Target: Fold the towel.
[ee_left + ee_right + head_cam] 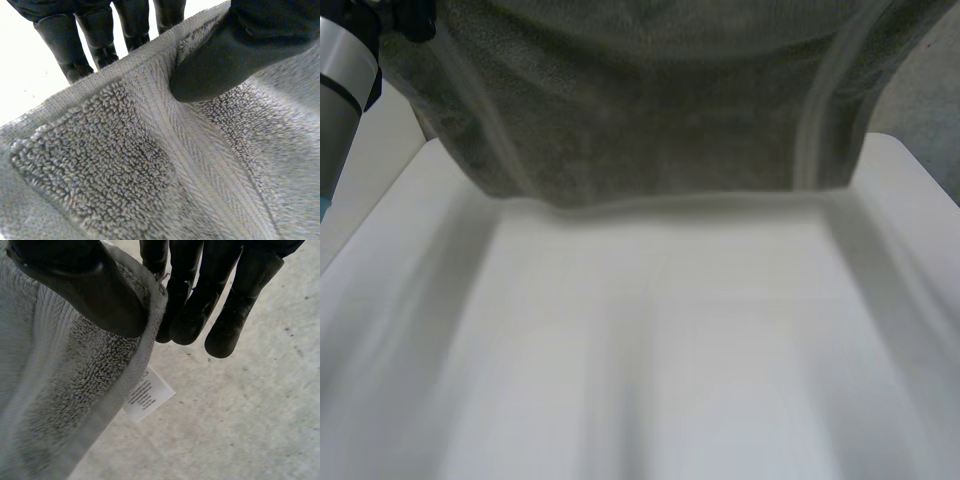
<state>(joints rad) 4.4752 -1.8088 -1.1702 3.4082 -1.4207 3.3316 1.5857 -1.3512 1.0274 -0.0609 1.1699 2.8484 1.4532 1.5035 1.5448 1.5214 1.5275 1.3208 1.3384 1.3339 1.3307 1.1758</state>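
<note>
Head view: holds the towel spread in the air over the counter, lower edge hanging loose, probably to square it before laying a fold. Pinches the upper edge with the left hand, thumb against fingers; clamps a corner near the label likewise with the right hand.

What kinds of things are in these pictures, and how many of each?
1 towel, grey, held up
1 care label, white, on the towel's edge
2 robot hands, black: left robot hand and right robot hand, each pinching the towel
1 table, white
Total: 5
</note>
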